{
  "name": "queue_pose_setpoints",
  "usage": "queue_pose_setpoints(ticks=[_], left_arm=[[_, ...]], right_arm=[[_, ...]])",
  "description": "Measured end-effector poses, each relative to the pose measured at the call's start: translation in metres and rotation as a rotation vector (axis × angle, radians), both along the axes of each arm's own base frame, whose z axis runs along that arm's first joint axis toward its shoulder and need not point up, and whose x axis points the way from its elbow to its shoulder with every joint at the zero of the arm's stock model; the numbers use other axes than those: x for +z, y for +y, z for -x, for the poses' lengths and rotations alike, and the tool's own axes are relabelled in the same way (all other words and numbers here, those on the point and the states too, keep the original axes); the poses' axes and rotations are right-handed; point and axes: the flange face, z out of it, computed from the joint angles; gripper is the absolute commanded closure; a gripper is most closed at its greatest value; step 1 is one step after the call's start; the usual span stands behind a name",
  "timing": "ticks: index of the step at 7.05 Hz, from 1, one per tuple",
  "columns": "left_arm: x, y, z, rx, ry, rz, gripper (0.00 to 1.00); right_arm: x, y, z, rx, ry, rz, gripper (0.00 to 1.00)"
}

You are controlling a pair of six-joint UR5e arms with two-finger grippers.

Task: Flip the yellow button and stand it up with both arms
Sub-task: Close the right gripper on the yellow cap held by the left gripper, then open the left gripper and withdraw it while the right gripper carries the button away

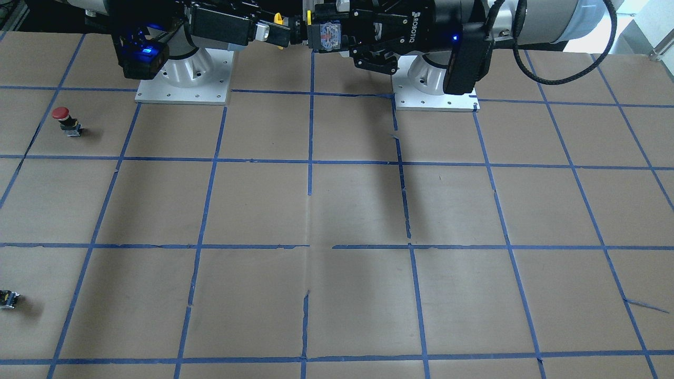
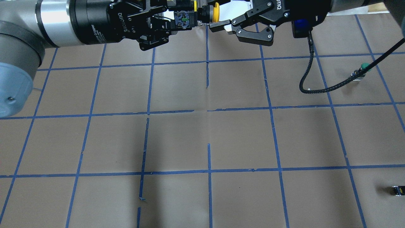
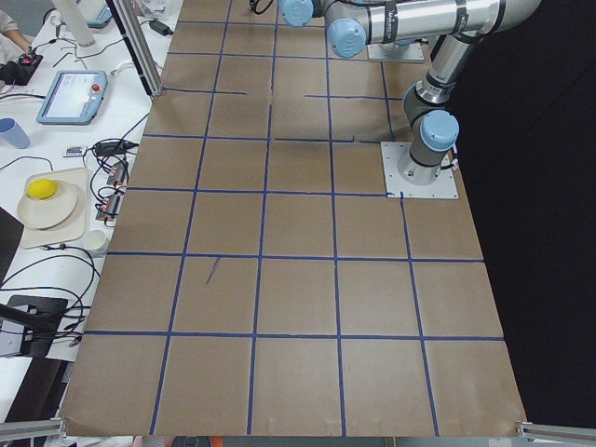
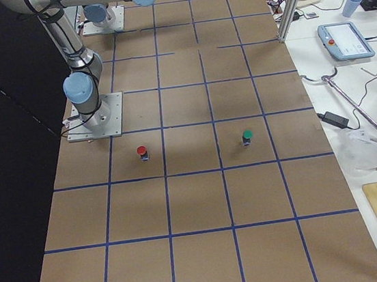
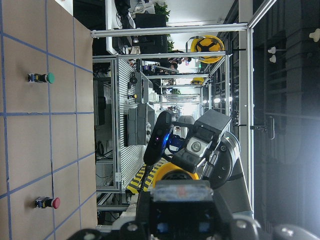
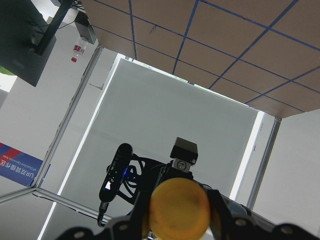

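Left pincer [image 2: 184,19] tight on yellow button [image 2: 215,13] in midair — right pincer [image 2: 221,16] around its cap, grip unclear.

The yellow-capped push-button switch [image 2: 198,14] hangs between the left gripper [image 2: 185,18] and right gripper [image 2: 219,15], apparently above the brown paper-covered table [image 2: 240,136].

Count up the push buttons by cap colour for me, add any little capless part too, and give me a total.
yellow button: 1
red button: 1
green button: 1
capless part: 0
Total: 3
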Motion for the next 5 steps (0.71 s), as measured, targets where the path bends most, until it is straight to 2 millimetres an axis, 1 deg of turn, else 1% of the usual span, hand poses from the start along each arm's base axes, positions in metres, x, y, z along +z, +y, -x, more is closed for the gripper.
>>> queue_pose_setpoints(ticks=[2, 4, 5], left_arm=[[0.0010, 0.0002, -0.0001, 0.003, 0.002, -0.034, 0.00], [0.0026, 0.0005, 0.0001, 0.003, -0.001, -0.043, 0.00], [0.0024, 0.0000, -0.0002, 0.002, -0.028, -0.036, 0.00]], right_arm=[[0.0001, 0.0000, 0.0003, -0.001, 0.000, 0.000, 0.80], [-0.0007, -0.0016, 0.0023, -0.004, 0.001, 0.000, 0.85], [-0.0028, -0.0065, 0.0099, -0.019, 0.003, -0.001, 0.87]])
